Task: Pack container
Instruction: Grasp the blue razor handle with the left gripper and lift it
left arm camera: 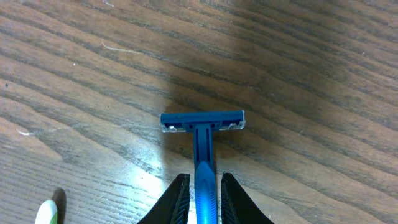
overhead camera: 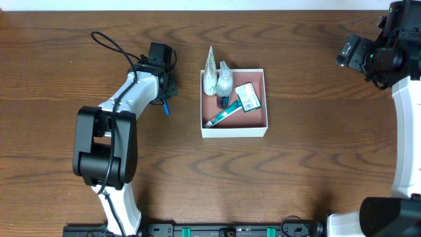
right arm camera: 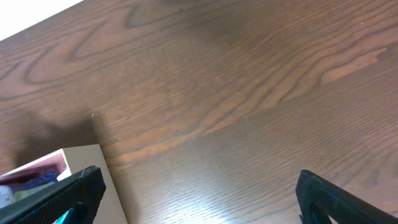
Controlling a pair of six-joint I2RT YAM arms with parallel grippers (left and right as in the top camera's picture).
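Blue razor [left arm camera: 203,124] sits between left pincer's part-open fingers (wooden table [left arm camera: 93,62] beneath); right pincer [right arm camera: 199,186] gapes wide.

A dark wood-grain table [overhead camera: 296,178] is shown carrying a square white container [overhead camera: 233,131] near its middle, with a blue razor [overhead camera: 166,107] set down on the wood left of the container.

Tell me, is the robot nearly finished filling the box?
Nearly, it looks. Done: the container already holds a toothpaste tube, a small packet and a bottle, with a white tube leaning at its far corner. In hand: the left gripper is part open around the blue razor, off to the side of the container. Left: the razor must go in. The right gripper is open and empty.
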